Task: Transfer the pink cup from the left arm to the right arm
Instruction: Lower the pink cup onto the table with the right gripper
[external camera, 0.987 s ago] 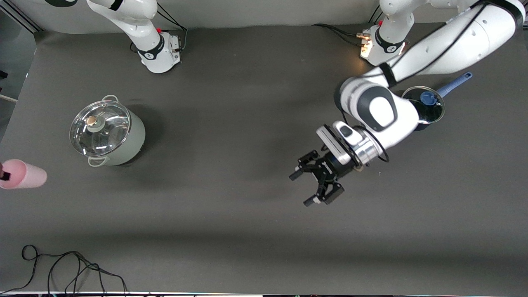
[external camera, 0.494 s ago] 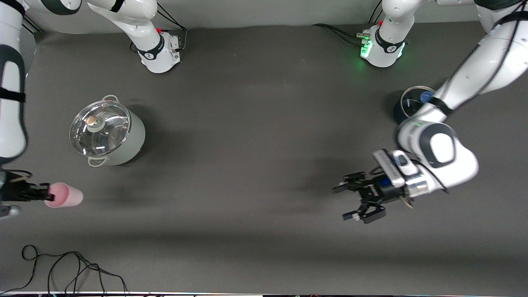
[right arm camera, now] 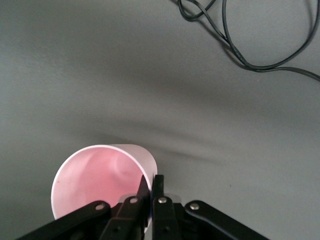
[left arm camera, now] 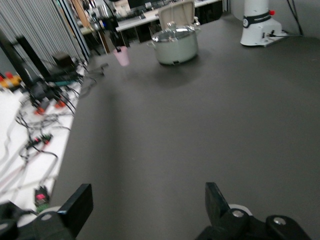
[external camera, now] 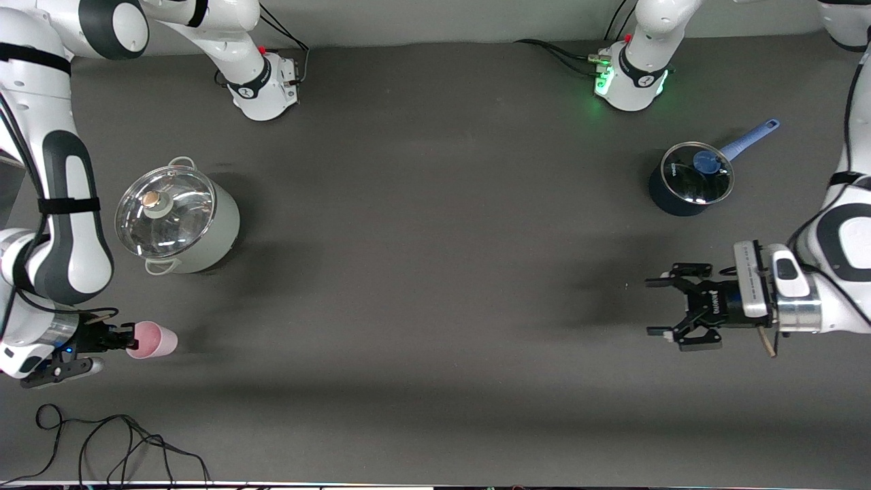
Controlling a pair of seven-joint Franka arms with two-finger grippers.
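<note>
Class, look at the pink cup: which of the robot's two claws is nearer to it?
Right. The right claw is shut on the pink cup's rim at its own end of the table; the left claw hangs open, empty, at the table's left-arm end.

Readable text: none

The left gripper (external camera: 659, 307) carries small white lettering on its black body (too small to make out), and the dark marks on the arm bases (external camera: 262, 85) stay illegible too.
</note>
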